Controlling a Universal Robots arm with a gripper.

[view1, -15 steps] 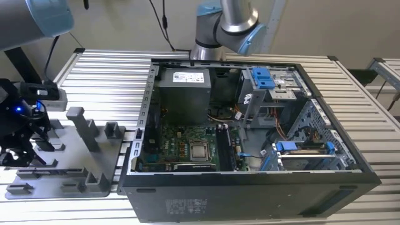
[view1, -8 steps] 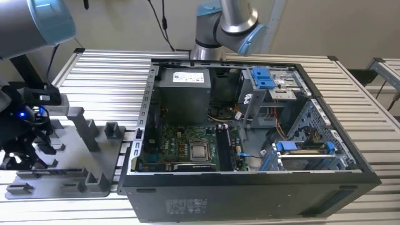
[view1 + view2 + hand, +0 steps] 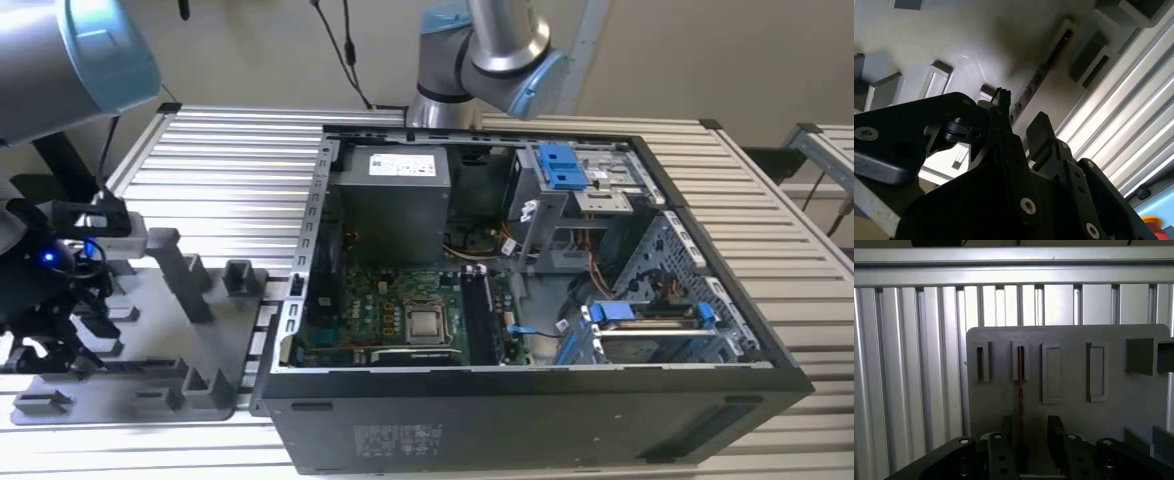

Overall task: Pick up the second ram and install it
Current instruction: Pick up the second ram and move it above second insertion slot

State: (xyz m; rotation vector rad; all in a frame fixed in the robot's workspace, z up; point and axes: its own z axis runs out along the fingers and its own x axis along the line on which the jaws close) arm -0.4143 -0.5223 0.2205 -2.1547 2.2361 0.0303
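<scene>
Ribbed metal table (image 3: 200, 150), pick-up step: gripper (image 3: 1031, 436) low over the 2nd memory stick (image 3: 1020, 382).
In both wrist views its 2 fingers (image 3: 1055, 432) stand apart, 1 on each side of the stick, not clamped. The stick stands on edge in a slot of the grey tray (image 3: 1069, 337), closer to 1 finger. Farther off, at the exterior view's right, sits the open computer case (image 3: 534, 410). By my judgement nothing is lifted yet. A grasp calls for closing squarely on the flat faces, then a straight pull out of the slot.

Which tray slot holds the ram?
The grey slot in line with the black end effector: it alone has a thin dark memory stick standing edge-on.
</scene>
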